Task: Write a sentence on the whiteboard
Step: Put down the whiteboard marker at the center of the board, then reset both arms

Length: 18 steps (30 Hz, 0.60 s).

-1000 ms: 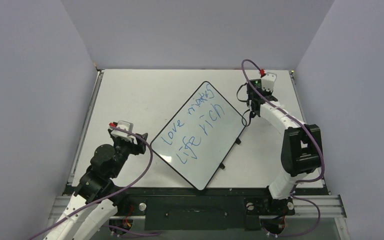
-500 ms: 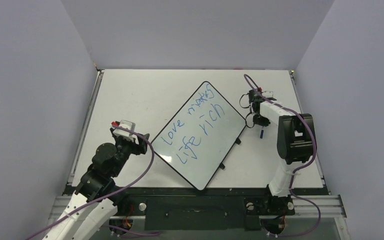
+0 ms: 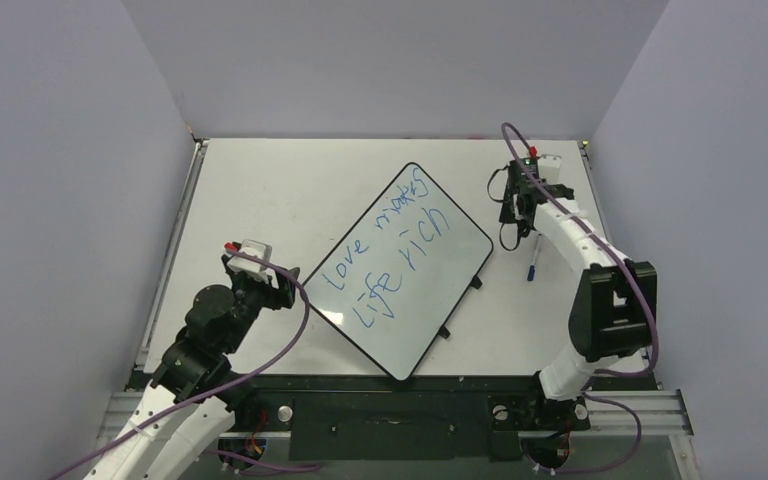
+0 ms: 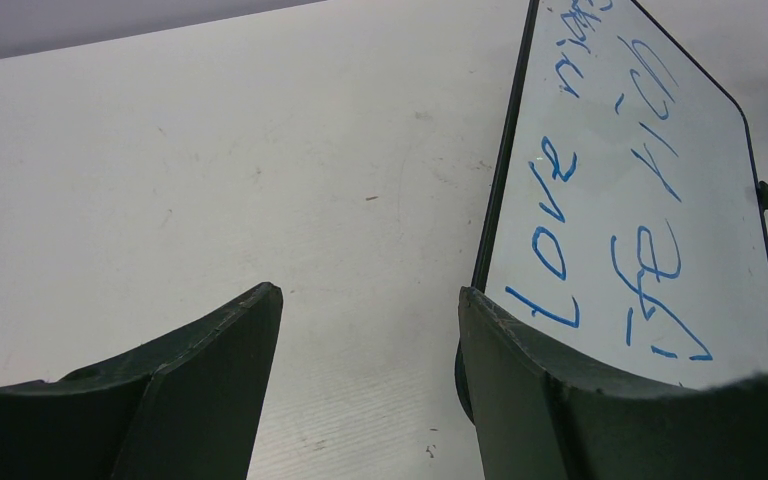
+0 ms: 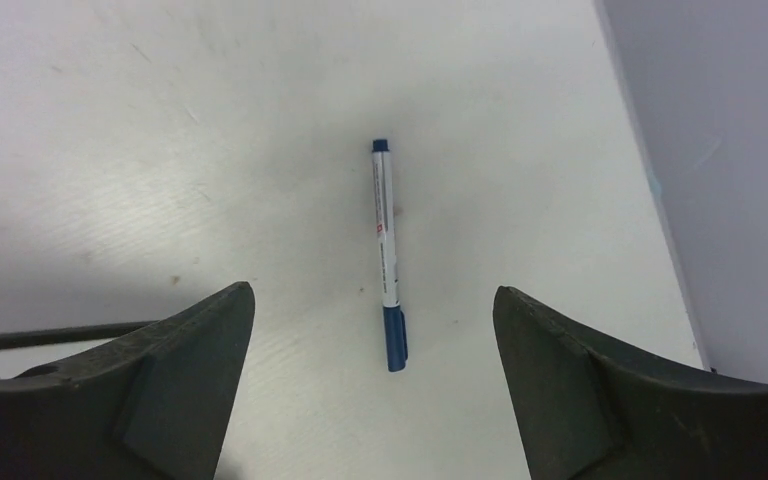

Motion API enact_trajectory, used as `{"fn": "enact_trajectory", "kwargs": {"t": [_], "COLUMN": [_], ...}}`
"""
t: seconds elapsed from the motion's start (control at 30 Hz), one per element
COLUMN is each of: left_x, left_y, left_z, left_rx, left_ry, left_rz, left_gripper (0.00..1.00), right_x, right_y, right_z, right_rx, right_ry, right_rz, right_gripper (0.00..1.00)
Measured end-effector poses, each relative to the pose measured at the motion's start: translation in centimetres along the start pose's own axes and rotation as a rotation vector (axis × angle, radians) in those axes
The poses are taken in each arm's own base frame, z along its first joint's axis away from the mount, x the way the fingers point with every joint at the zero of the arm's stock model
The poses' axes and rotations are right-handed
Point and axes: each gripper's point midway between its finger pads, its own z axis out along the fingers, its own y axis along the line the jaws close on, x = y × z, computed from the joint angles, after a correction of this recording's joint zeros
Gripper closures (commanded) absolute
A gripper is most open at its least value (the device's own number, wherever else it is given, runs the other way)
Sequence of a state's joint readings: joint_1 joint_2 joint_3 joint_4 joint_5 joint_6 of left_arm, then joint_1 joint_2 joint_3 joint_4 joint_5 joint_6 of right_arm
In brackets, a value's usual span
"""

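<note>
The whiteboard (image 3: 412, 330) lies tilted in the middle of the table, and the sentence (image 3: 390, 255) runs across it in two slanted lines of blue handwriting. A blue-capped marker (image 3: 531, 262) rests on the table to the right of the board. My right gripper (image 3: 518, 222) hovers just behind it, open and empty. In the right wrist view the marker (image 5: 388, 255) lies lengthwise between the spread fingers of the right gripper (image 5: 373, 300), apart from both. My left gripper (image 3: 285, 290) is open at the board's left corner. The left wrist view shows the whiteboard (image 4: 650, 130) edge beside the right finger (image 4: 520, 370).
Purple-grey walls (image 3: 700, 150) close in the table on three sides, and the right wall (image 5: 730, 150) stands close to the marker. Small black feet (image 3: 476, 283) stick out along the board's lower right edge. A black cable (image 5: 50, 337) crosses the right wrist view at left.
The right arm came down to the table right of the board, opened its jaws and left the marker lying there, then drew back. The left arm stayed put.
</note>
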State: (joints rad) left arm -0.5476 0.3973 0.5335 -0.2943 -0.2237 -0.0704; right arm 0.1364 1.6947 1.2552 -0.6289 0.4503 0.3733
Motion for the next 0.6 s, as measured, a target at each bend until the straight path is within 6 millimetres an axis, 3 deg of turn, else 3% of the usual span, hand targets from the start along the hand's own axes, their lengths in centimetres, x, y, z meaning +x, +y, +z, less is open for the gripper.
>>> {"fn": "enact_trajectory", "kwargs": {"t": [0.17,0.3,0.47,0.6], "left_x": [0.1,0.5,0.6,-0.3], "left_y": [0.0,0.1,0.3,0.5], "left_z": [0.1,0.4,0.6,0.7], "left_rx": [-0.001,-0.011,-0.022,-0.035], "left_ry": [0.006,0.024,0.034,0.023], "left_rz": [0.002,0.01,0.024,0.032], "left_gripper": [0.37,0.37,0.36,0.35], "right_x": [-5.5,-8.4,-9.4,-8.6], "right_y": [-0.1,-0.2,-0.7,-1.7], "right_z": [-7.7,-14.4,-20.3,-22.8], "right_rx": [-0.115,-0.228,-0.358,-0.456], "right_ry": [-0.218,-0.381,-0.52,-0.607], "right_rz": [0.083,0.133,0.172,0.218], "right_gripper": [0.13,0.13,0.12,0.12]}}
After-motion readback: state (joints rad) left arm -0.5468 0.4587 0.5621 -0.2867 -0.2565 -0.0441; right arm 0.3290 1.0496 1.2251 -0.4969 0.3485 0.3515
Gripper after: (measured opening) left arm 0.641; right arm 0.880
